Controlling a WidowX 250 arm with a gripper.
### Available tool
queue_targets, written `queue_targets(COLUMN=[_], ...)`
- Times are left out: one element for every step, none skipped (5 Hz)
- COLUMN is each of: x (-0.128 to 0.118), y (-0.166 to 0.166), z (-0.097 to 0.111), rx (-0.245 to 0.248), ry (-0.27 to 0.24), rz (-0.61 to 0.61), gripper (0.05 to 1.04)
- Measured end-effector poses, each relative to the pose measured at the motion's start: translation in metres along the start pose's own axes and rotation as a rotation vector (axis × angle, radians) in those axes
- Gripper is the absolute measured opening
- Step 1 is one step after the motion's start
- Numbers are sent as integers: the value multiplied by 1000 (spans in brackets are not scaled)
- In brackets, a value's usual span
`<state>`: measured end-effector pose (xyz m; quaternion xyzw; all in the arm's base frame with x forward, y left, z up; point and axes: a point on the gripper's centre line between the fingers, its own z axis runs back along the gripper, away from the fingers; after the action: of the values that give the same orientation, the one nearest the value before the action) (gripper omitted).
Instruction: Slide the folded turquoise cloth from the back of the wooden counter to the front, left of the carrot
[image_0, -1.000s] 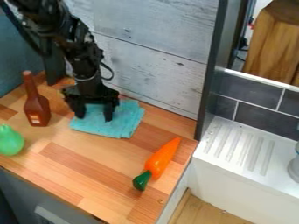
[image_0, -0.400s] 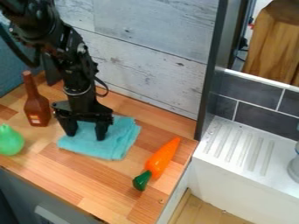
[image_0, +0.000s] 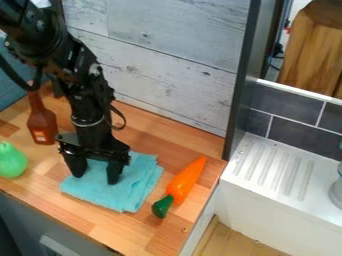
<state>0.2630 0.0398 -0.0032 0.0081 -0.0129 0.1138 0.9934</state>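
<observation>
Spread apart and pointing down, the fingers (image_0: 114, 172) have nothing clasped between them; their tips meet the teal cloth (image_0: 137, 182), or sit just over it — whether they press into it, I cannot tell. The cloth lies folded and slightly rumpled on the wooden surface (image_0: 100, 227), under the gripper (image_0: 95, 179) and reaching out past it toward the carrot. The step in hand looks like work on the cloth, with the fingers set low at its far part. From this pose, pushing or dragging it would call for steady downward contact, while gripping it would call for drawing the fingers together on a fold.

The black arm (image_0: 83, 95) comes in from the upper left, slants down, then drops nearly upright at the wrist, a cable (image_0: 121, 120) looped beside it. Just beside the cloth lies the orange toy carrot (image_0: 184, 184), its green top toward the near edge — a likely thing to nudge by accident. The brown bottle (image_0: 41, 122) stands upright behind the gripper, nearer the wall, and a green pear-shaped thing (image_0: 12, 161) sits at the left edge.
</observation>
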Motion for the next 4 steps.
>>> queue_targets(x=[-5,-5,-13,-2], y=[-2,0,5,11], z=[1,3,8,38], rx=[85,122,153,68], ry=[-22,21,96,69], rz=[27,46,45,56], gripper=[1001,1001,1001,1001])
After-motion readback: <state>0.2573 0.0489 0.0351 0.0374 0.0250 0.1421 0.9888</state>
